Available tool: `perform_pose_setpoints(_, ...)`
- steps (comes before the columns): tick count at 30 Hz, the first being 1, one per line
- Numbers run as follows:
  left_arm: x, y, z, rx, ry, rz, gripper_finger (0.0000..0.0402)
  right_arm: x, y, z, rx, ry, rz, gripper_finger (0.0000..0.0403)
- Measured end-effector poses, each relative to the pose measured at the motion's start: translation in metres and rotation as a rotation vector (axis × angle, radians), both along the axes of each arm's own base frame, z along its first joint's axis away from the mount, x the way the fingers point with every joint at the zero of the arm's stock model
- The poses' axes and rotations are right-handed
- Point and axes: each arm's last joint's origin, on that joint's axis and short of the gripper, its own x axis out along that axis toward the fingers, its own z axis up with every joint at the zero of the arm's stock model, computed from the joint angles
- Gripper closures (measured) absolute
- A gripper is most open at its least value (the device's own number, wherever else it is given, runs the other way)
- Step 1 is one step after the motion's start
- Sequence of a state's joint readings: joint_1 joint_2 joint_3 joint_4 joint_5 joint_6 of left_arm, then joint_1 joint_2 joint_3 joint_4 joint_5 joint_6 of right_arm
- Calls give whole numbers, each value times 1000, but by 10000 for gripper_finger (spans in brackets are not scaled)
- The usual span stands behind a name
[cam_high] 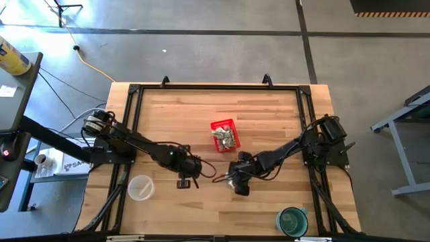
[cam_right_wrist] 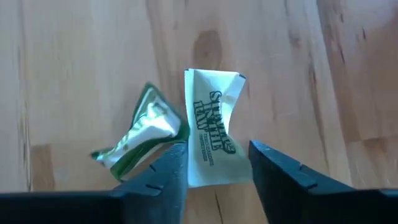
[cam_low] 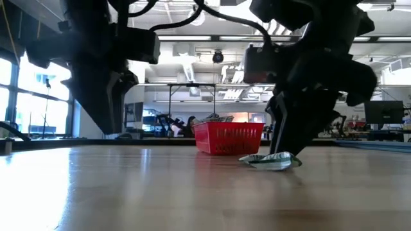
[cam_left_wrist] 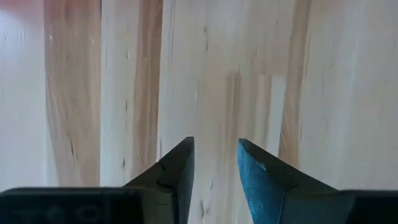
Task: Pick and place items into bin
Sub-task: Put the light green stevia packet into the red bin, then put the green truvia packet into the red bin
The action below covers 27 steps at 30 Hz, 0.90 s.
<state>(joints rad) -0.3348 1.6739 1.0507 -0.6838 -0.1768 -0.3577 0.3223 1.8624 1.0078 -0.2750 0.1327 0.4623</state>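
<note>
The red basket (cam_high: pixel 220 125) stands mid-table, toward the far side, with several green-and-white wrapped pieces (cam_high: pixel 226 139) heaped in it; the low view shows the basket (cam_low: pixel 228 138) too. My right gripper (cam_right_wrist: pixel 217 165) is open and lowered to the table near the basket's near side. Its fingers stand on either side of one flat wrapped piece (cam_right_wrist: pixel 210 127). A second crumpled piece (cam_right_wrist: pixel 144 134) lies just outside one finger. In the low view a wrapped piece (cam_low: pixel 270 161) lies flat on the wood at the fingertips. My left gripper (cam_left_wrist: pixel 214 168) is open above bare wood. My right gripper comes from above, pointing down, with the near end of the flat wrapped piece (cam_right_wrist: pixel 214 174) between its two fingers (cam_right_wrist: pixel 171 171). The piece lies flat on the table. I cannot tell whether the fingers touch it.
A clear plastic cup (cam_high: pixel 141 187) stands near the left arm at the table's near left. A teal cup (cam_high: pixel 292 220) stands at the near right corner. A black frame (cam_high: pixel 215 87) runs around the wooden tabletop. Bare wood lies between the two grippers.
</note>
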Motion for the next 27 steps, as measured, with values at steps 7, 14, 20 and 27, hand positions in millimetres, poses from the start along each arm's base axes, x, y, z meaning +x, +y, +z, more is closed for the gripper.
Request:
perform_pose_setpoints(7,3,-3,1,-3,-44,16,245,4,-23,0,10,32,-61,376)
perform_pose_setpoints(14,4,-3,2,-5,-55,19,245,10,-41,52,-67,-43,-142,384)
perform_pose_setpoints(20,8,-3,3,6,-101,21,245,13,-77,96,-111,-169,-275,384)
perform_pose_setpoints(27,21,-8,10,-15,-247,-69,245,18,-129,84,11,-125,-338,260)
